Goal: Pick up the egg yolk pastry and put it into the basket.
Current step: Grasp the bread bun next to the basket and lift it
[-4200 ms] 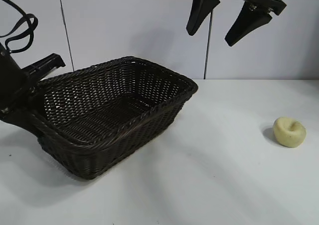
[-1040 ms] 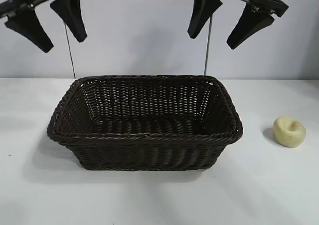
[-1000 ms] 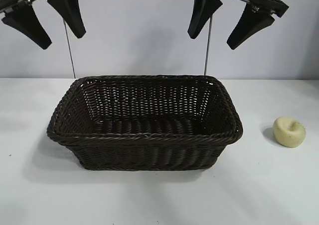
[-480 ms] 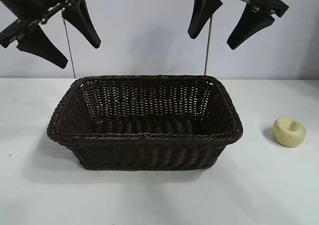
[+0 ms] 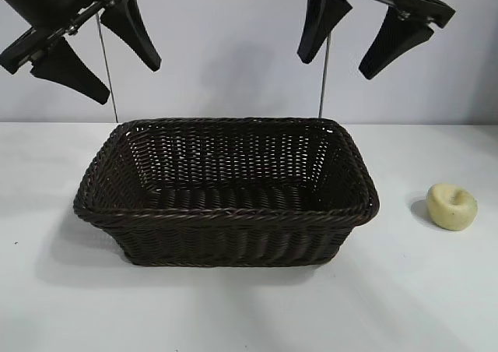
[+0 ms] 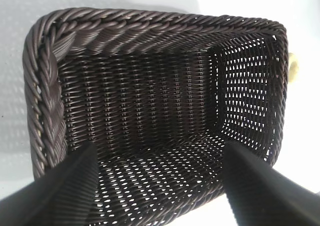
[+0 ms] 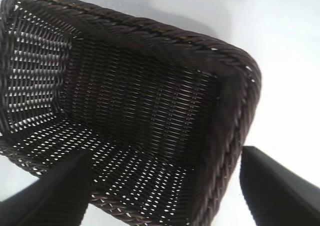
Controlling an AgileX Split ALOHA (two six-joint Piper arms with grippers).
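A: What has changed in the exterior view?

B: The left gripper (image 5: 97, 54), high over the basket's (image 5: 226, 216) left end, has dropped a little and rolled within the last second; its two fingers now slant instead of hanging nearly level with each other. For the last half second it has held that pose. Its jaws are spread, with nothing between them.

A: And the right gripper (image 5: 356, 47)?

B: Shifted slightly right. It hangs above the basket's right end, jaws likewise spread and empty.

A: Where is the pastry (image 5: 452, 205)?

B: On the table (image 5: 249, 313) near its right edge, well apart from the basket's right wall and untouched. The left wrist view catches only a sliver of it (image 6: 295, 68) past the basket's far rim (image 6: 150, 21); the right wrist view shows the basket (image 7: 140, 86) alone.

A: The basket itself?

B: Square-on at the middle of the table, nothing in it. Some four seconds ago it sat skewed toward the left edge with the left arm at its side.

A: What does that mean for the task?

B: Probably that the basket has been placed and the left arm is settling to rest. The pick is not yet begun; the right gripper is the nearer one and would need to travel right and down.
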